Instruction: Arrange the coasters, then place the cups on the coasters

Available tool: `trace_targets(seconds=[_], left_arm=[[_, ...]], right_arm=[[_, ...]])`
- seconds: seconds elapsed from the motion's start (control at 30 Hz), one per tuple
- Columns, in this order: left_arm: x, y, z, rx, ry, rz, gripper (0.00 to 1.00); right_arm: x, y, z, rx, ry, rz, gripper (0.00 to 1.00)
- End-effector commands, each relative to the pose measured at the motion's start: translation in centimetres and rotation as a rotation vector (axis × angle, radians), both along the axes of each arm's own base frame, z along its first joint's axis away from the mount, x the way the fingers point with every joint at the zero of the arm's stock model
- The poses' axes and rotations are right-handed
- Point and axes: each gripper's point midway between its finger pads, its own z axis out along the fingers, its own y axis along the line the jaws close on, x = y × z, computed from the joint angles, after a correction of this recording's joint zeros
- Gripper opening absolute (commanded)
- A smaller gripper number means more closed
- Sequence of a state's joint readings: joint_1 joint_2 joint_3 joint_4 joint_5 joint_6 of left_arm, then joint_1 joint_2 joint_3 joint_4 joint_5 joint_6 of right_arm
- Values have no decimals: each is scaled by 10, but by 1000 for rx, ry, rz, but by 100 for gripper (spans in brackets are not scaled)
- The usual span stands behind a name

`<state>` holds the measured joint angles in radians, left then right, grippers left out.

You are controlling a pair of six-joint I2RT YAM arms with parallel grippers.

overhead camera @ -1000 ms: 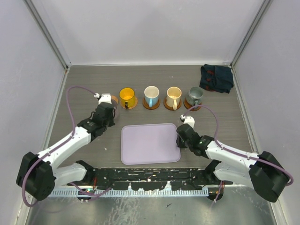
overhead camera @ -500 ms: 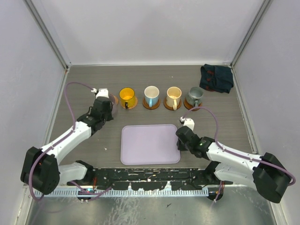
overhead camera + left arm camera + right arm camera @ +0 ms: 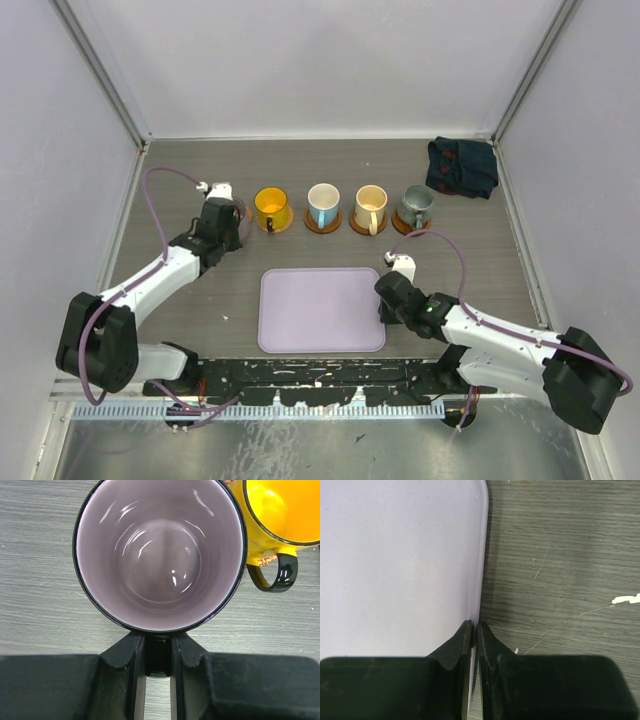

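At the left end of the cup row, the left pincer (image 3: 159,645) is pinching the handle of the translucent purplish cup (image 3: 160,555), one finger pressing on each side of the dark handle. That cup is being held upright with its mouth facing up. The orange-yellow cup (image 3: 280,510) is standing just beside it on the right, its black handle pointing toward the near side.

Along the far half of the tabletop (image 3: 200,300), the orange-yellow cup, the white-and-blue cup (image 3: 323,203), the cream-yellow cup (image 3: 371,205) and the grey-green cup (image 3: 414,205) are each sitting on a brown coaster (image 3: 323,227), spaced in a line. The arm is hiding the spot under the purplish cup in the overhead view, so I cannot tell whether it is resting on a coaster.

Nearer the arms, the lilac tray (image 3: 320,307) is lying flat. The right pincer (image 3: 471,630) is squeezing almost together on the tray's right rim, with the edge running between its fingers. A dark folded cloth (image 3: 462,166) is lying in the far right corner.
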<state>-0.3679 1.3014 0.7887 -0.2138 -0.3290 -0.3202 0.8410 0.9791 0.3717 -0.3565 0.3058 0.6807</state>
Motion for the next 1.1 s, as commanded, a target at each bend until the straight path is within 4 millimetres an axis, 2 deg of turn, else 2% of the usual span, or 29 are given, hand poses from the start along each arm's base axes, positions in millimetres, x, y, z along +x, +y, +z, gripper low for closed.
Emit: trace_targets(seconds=[0.0,0.23,0.43,0.6,0.7,0.8,0.87,0.97,1.07], left_arm=[[37,-10,49,-59,-179,-3,0],[40,-8,50,-60,-184,4,0],[44,-6,51,-61,-188,9,0],[51,-4,54,-54,-191,6,0],[54,-2,55,-51,-193,10,0],[58,2,53,-50,-187,16,0],[61,4,51,-52,-184,20,0],[65,8,46,-48,-183,26,0],[70,9,41,-42,-187,24,0]], right_arm=[[4,6,13,30,-30,-15,14],[0,6,13,43,-23,-27,15],[-1,6,15,51,-30,-37,24],[3,6,24,60,-58,-53,45],[6,3,29,50,-75,-66,62],[11,2,35,39,-93,-78,72],[13,1,39,35,-103,-85,87],[17,-1,46,24,-125,-99,98],[22,-6,57,21,-161,-124,100]])
